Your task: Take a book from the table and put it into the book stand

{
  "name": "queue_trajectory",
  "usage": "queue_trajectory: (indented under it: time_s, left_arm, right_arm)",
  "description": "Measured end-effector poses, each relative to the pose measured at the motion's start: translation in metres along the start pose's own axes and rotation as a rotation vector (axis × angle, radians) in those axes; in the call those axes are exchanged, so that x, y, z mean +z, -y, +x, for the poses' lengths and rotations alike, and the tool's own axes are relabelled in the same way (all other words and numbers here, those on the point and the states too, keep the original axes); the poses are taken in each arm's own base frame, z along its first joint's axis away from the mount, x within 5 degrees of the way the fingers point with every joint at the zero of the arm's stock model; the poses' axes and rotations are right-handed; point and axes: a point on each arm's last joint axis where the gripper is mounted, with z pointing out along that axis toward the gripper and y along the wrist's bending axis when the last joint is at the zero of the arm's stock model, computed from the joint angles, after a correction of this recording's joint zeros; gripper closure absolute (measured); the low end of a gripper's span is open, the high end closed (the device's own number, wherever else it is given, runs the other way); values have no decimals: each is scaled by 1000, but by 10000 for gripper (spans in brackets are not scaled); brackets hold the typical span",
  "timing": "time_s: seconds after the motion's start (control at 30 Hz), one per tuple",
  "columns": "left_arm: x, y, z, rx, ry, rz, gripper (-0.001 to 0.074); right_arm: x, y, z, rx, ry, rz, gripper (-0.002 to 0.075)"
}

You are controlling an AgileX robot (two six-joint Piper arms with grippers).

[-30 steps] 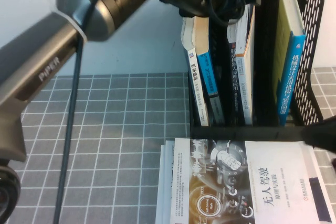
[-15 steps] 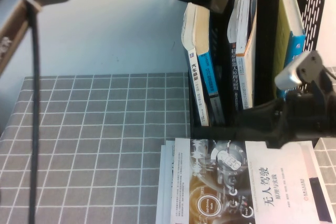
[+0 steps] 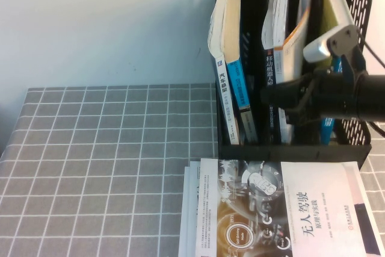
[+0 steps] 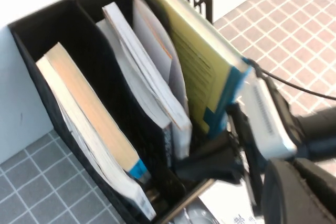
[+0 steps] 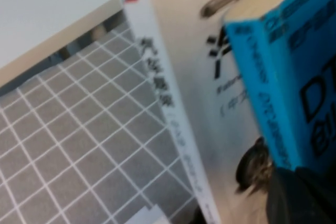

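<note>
Closest to the robot, a book (image 3: 283, 209) lies flat on the table (image 3: 108, 148), at its near edge. It sits on top of a few more flat books, just in front of the book stand (image 3: 361, 4). Its cover looks smooth and shiny, with a white part and a dark picture. This is the book that needs to go in the stand.

A bit farther back, the right gripper (image 3: 274, 96) hangs in front of the stand, above the flat book. I cannot tell if it is spread or pressed together. It holds nothing that I can see.

To do this step well, I think it should come down onto the flat book's edge, pinch it firmly, then tip it upright and slide it into a free gap.

The table is gray with white squares. Farthest back, the stand is black plastic with holes in its side. Tall thin books (image 3: 225, 64) lean inside it.

The left gripper is not seen in the high view; its camera looks down on the stand from above.
</note>
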Motion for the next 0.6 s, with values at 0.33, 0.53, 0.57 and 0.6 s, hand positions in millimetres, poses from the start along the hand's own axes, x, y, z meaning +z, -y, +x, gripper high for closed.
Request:
queue_trajectory:
  time_s: [0.33,0.53,0.57,0.6]
  left_arm:
    - [-53,22,36,99,-41,34,734]
    - [-73,22,79,77,-20,48,734]
    - [-75,21,84,69,9,50,734]
    - [-77,20,91,60,34,50,734]
  right_arm:
    - [-3,-15,-6,122,12,-161,729]
    - [-33,-48,-11,116,-168,-311,729]
    - [-40,-54,-12,113,-211,-342,729]
    - [-49,-61,-11,97,-269,-362,729]
